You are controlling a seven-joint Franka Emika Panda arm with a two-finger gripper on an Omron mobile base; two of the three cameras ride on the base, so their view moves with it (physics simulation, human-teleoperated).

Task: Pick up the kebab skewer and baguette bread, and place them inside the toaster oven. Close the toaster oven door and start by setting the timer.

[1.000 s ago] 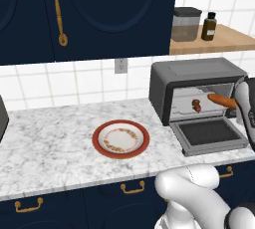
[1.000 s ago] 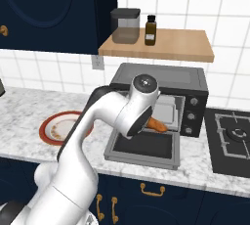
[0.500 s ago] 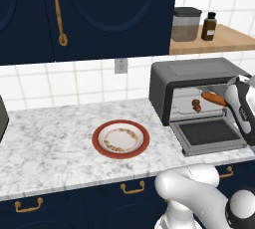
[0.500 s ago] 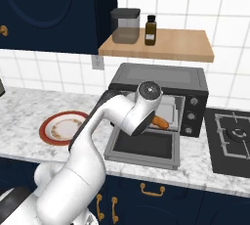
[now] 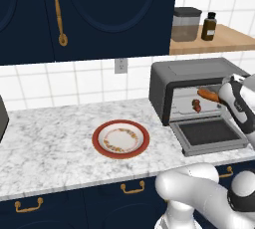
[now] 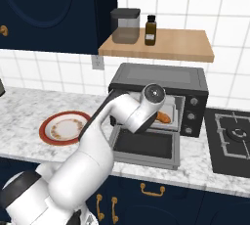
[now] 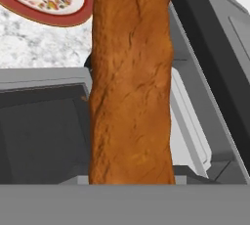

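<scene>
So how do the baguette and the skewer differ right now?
The baguette is rough and orange-brown; the skewer is darker red-brown and chunky. The baguette looks longer, the skewer short. The baguette sits higher at the oven mouth by the arm's hand; the skewer sits lower, inside. Both are off the plate.

A white marble table (image 5: 50,148) is shown spanning the scene, backed by a wall of white tiles (image 5: 74,81) in which a wall outlet (image 5: 121,65) is set. Navy upper cabinets (image 5: 99,14) with a brass handle (image 5: 58,11) are hung above; navy lower drawers (image 5: 74,203) with brass pulls (image 5: 133,188) are fitted below the table's front edge. A wooden shelf (image 6: 180,45) is mounted on the wall, carrying a lidded canister (image 6: 125,25) and a dark bottle (image 6: 150,30). A black stovetop (image 6: 232,138) is set at the table's right end. Lighting is even.
</scene>
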